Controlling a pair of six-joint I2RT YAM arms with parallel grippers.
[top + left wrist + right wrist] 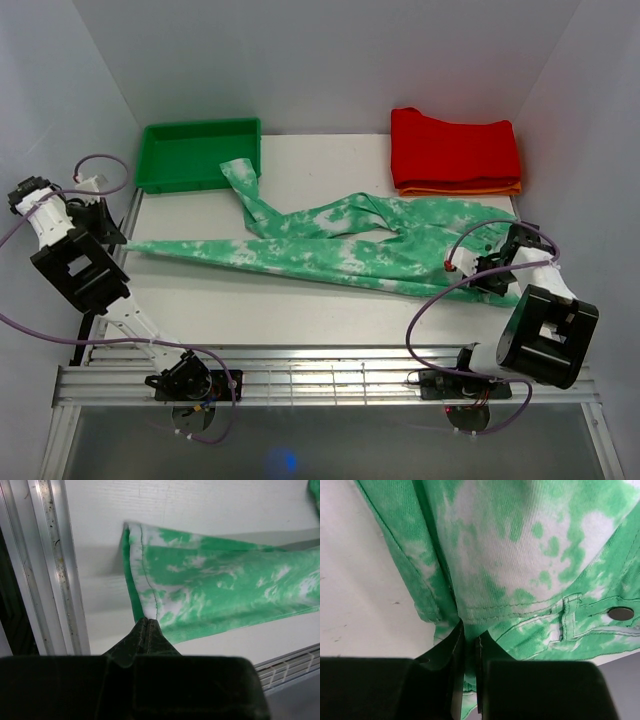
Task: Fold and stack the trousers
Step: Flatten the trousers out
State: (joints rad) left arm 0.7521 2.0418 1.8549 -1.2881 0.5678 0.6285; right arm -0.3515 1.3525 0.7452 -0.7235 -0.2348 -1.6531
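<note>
The mint green tie-dye trousers lie stretched across the white table, one leg running to the left edge, the other leg end curled up toward the back by the bin. My left gripper is shut on the hem of the long leg at the table's left edge. My right gripper is shut on the waistband at the right, beside a belt loop and metal button.
A green bin stands at the back left, touching the curled leg end. A folded red garment lies on an orange one at the back right. Aluminium rails run along the front and left edges.
</note>
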